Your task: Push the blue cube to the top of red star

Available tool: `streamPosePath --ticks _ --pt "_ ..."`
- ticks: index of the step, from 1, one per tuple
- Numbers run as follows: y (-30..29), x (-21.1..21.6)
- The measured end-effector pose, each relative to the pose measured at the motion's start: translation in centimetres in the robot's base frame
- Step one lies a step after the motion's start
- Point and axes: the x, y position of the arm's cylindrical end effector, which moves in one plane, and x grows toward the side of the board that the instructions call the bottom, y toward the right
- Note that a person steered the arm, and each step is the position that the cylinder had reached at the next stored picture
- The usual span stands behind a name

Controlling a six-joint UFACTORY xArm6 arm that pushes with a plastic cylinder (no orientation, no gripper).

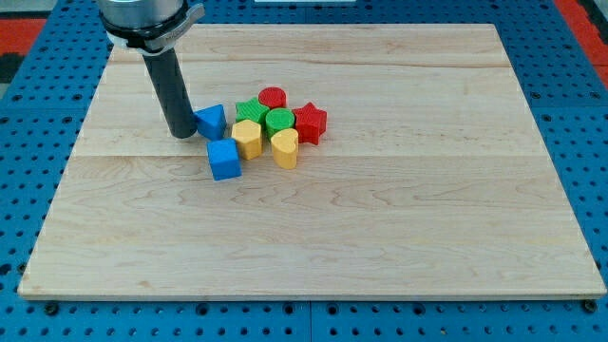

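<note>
Nearest us on the wooden board (399, 237) sits the blue cube (224, 160), at the view's lower left of the cluster, well apart from the red star (310, 122). Beyond, our tip (180, 135) touches the blue triangular block (211, 122), holding nothing.

Here's my rod (172, 90), a smooth, straight cylinder, dark grey to black with a faint sheen down its length. At twelve o'clock it runs into a wider round collar, silvery grey with a dark band and a pale rim. My tip (180, 136) is a plain blunt end, no markings visible.
</note>
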Motion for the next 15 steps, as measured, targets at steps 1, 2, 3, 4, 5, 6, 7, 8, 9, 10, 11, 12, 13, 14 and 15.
streamPosePath --ticks 1,2,3,4,5,6,7,8,9,10,11,12,13,14,15 --pt "-0.9 3.7" --pt "-0.9 10.1" --pt "0.7 10.2" --pt "0.7 7.0" --pt "3.0 6.7" --pt "5.7 4.8" --pt "7.9 2.5" --pt "9.9 1.0" --pt "10.0 -1.6" --pt "10.1 -4.3" --pt "11.5 -5.5" --pt "12.6 -7.1" --pt "12.8 -10.4" --pt "13.3 -12.0" --pt "12.9 -10.4"
